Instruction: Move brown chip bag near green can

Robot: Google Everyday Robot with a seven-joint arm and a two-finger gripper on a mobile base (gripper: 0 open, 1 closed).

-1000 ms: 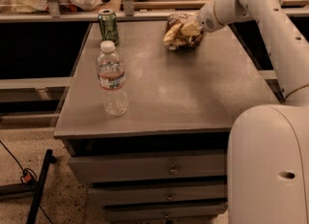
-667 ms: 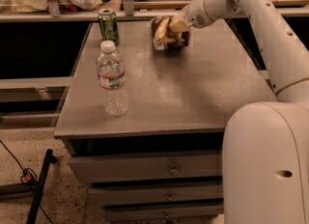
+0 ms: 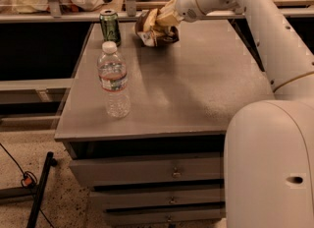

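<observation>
The brown chip bag [image 3: 153,29] is a crumpled dark-brown foil bag with tan and white patches, held at the far side of the grey table [image 3: 196,84]. My gripper [image 3: 159,21] is shut on the bag's top, reaching in from the right. The green can [image 3: 110,26], with a silver top, stands upright at the table's far left corner, a short gap to the left of the bag.
A clear plastic water bottle [image 3: 114,81] with a white cap stands upright at the left front of the table. My white arm [image 3: 255,20] crosses the table's right side. Drawers [image 3: 147,170] sit under the tabletop. A rail [image 3: 73,15] runs behind the table.
My gripper has carried the chip bag leftward along the far edge of the table, closer to the green can. The can and the bottle have not moved.
</observation>
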